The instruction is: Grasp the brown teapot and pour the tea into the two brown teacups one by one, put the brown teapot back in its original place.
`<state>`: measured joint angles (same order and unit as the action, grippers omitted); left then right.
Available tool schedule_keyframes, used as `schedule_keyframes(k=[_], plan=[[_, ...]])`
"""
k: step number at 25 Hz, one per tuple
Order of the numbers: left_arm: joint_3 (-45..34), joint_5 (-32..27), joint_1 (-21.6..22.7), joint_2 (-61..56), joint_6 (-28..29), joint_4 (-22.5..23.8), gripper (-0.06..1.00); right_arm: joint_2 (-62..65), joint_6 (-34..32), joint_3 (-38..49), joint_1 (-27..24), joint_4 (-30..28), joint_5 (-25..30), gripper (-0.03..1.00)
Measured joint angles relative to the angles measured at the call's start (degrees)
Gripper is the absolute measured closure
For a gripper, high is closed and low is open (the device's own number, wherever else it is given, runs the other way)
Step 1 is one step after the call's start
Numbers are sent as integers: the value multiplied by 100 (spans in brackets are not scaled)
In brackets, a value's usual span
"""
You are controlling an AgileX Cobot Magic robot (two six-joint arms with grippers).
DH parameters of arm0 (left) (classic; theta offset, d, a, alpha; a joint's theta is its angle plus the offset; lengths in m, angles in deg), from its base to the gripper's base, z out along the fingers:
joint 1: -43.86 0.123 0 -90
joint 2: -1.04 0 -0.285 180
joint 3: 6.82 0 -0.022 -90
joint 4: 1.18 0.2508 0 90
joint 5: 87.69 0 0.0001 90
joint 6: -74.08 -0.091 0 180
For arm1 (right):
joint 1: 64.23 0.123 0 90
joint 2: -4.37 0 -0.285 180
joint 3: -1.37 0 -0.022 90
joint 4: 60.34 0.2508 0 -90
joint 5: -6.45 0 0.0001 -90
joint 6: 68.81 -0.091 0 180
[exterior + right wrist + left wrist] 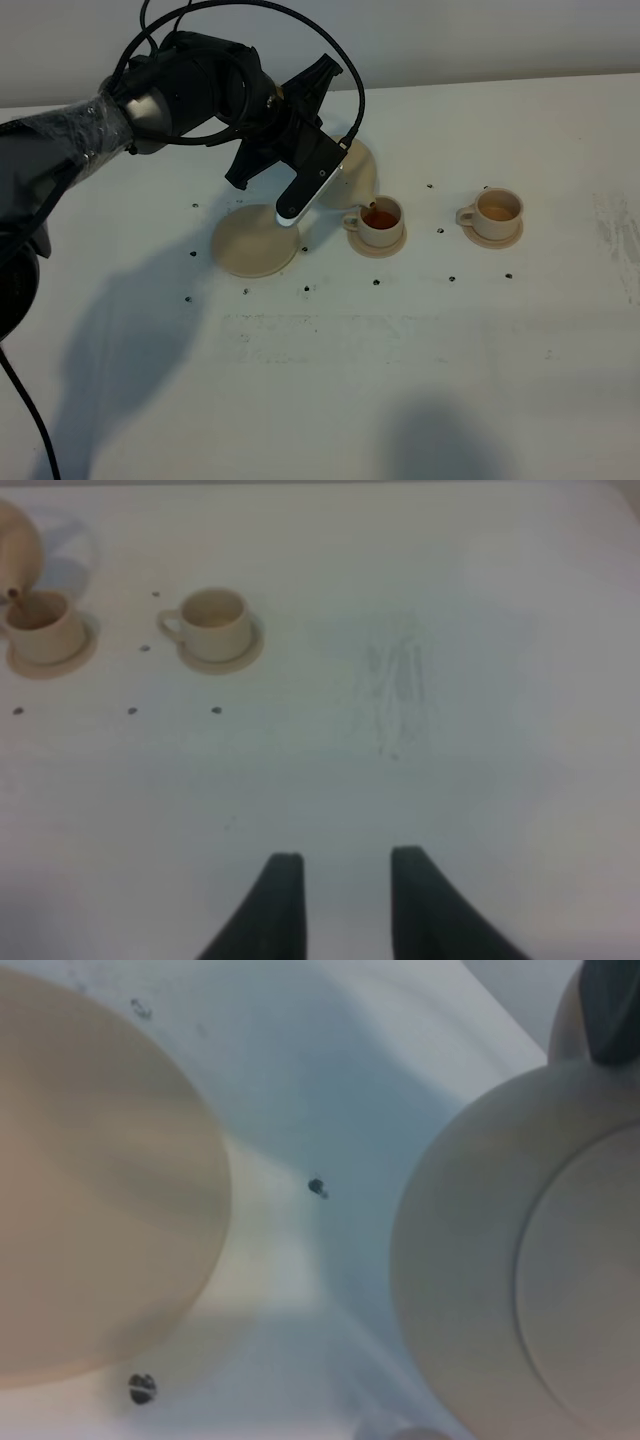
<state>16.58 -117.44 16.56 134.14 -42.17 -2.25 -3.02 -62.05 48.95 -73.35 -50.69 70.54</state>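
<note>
squat ceramic teapot (360, 172), round plate (252, 245)

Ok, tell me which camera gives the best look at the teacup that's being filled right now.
Exterior high: the teacup being filled sits unobstructed on its saucer, dark tea visible inside, the brown teapot tilted over it. The right wrist view shows it small, blurry and far off. The left wrist view doesn't clearly show it.

White table (400, 400) dotted with small dark marks (246, 291).
</note>
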Motion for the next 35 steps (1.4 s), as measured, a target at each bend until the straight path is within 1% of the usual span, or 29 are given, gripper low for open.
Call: schedule_keyframes(k=[9,23,35], plan=[[0,27,0,0,6,108,83,0,0,0,0,0,0,74],[0,176,0,0,6,108,83,0,0,0,0,0,0,74],[0,181,-10,5,6,108,83,0,0,11,0,0,0,74]])
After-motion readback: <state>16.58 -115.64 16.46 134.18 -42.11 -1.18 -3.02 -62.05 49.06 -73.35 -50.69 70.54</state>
